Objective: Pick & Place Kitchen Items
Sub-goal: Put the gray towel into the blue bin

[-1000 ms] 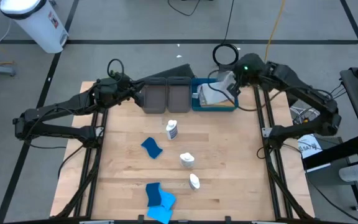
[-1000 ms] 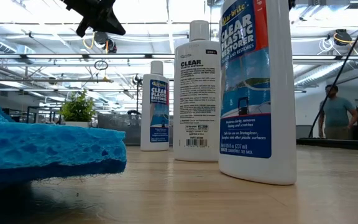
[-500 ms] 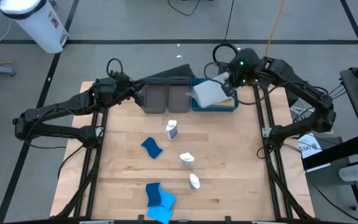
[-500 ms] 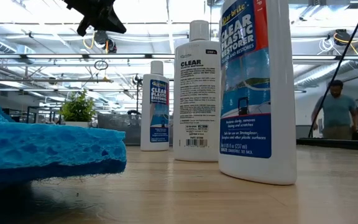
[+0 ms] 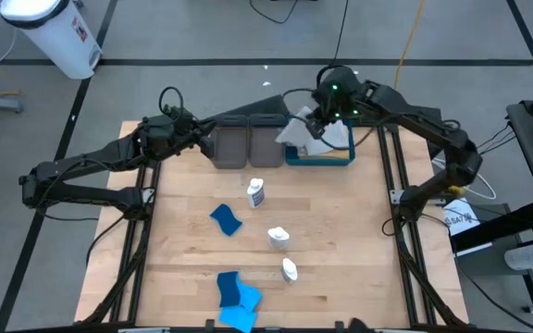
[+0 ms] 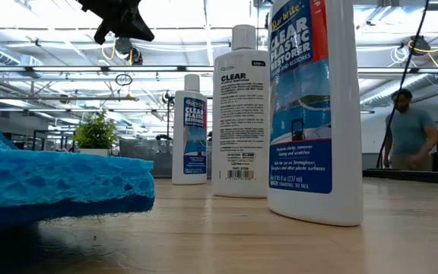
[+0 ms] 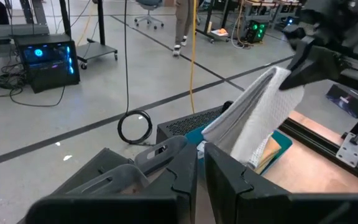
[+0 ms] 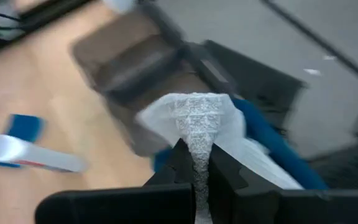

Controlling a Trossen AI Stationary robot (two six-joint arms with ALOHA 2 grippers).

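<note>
We see R gripper (image 5: pixel 311 125) pinched tight on grey cloth (image 5: pixel 296 132), cloth lifted, hanging over left edge of blue tray (image 5: pixel 327 158) at table's far side. L gripper (image 5: pixel 204 136) fingers nearly together, nothing held, beside grey trays (image 5: pixel 248 143). Three white bottles (image 5: pixel 255 193) and blue sponges (image 5: pixel 237 294) mid-table and near edge.
</note>
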